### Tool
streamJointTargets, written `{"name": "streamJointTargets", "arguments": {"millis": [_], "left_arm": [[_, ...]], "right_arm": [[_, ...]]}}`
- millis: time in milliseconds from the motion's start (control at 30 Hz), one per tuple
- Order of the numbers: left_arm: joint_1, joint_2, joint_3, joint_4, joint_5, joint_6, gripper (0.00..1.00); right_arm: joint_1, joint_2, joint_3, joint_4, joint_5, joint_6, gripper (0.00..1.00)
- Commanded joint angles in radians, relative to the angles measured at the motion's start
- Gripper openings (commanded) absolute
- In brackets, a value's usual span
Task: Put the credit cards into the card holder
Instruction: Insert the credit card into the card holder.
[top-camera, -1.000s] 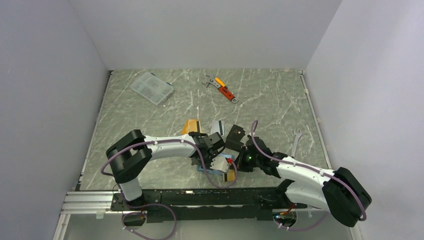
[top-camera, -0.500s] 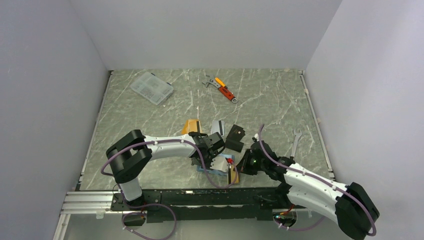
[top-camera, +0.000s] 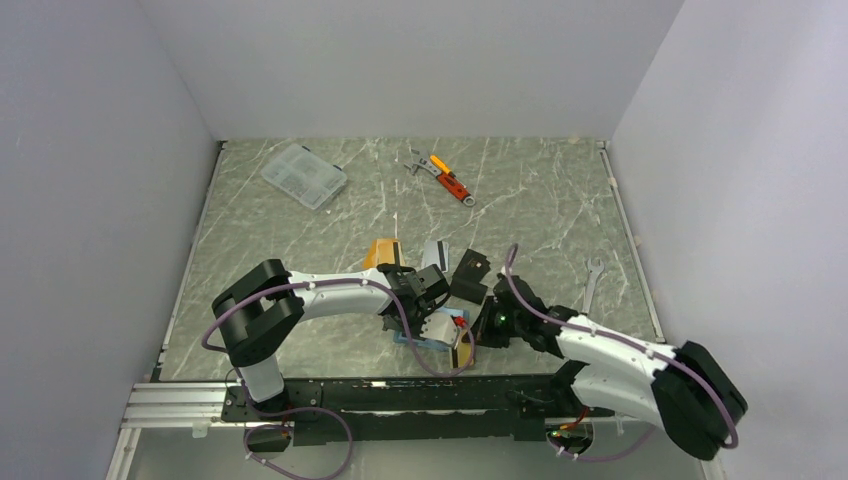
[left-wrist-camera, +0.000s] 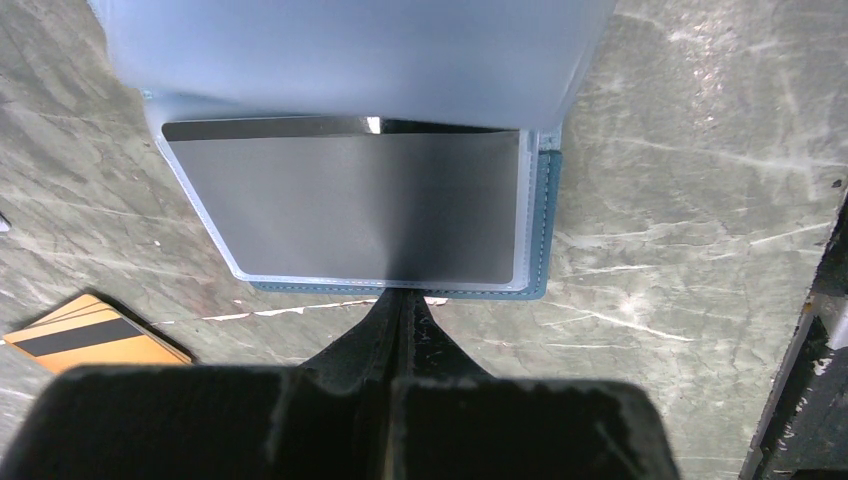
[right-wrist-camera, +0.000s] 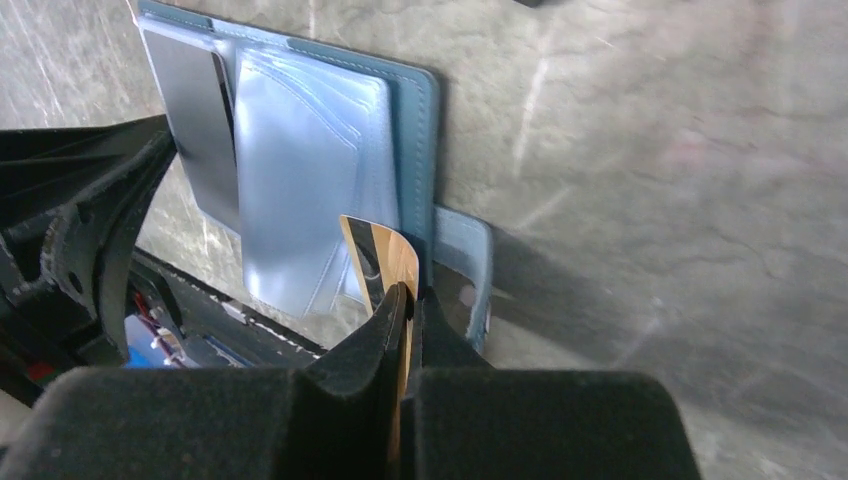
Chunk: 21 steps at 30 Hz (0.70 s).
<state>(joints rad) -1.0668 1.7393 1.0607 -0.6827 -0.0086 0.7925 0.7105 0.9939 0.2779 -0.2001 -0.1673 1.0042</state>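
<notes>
Right wrist view showed right gripper (right-wrist-camera: 408, 300) pinching an orange card (right-wrist-camera: 375, 255) at the holder (right-wrist-camera: 415, 120), not yet pocketed; left gripper (left-wrist-camera: 405, 305) closed; two cards (top-camera: 383, 250) lay beyond.

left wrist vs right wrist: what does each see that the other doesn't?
Left wrist only: a loose orange card with a dark stripe lying flat on the table.
Right wrist only: the right gripper shut on an orange-gold card, bowed, its top edge at the clear sleeves; also the holder's strap tab.
Both: the left gripper at the card holder edge, and the open card holder flat on the table, with a dark card inside one of the clear sleeves.
</notes>
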Motion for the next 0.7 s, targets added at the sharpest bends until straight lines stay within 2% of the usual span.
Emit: {"name": "streamJointTargets", "arguments": {"millis": [0,167,667], "left_arm": [[-0.006,0.018,-0.007,-0.023,0.035,0.004,0.03],[-0.005,0.012,-0.008,-0.026,0.036,0.002,0.03],[-0.005,0.002,-0.012,-0.035,0.033,0.004,0.02]], "right_arm": [[0.003,0.151,0.035,-0.049,0.032,-0.065,0.0],[0.003,0.177,0.065,-0.034,0.033,-0.08,0.0],[0.002,0.02,-0.028,-0.124,0.047,-0.032,0.0]]}}
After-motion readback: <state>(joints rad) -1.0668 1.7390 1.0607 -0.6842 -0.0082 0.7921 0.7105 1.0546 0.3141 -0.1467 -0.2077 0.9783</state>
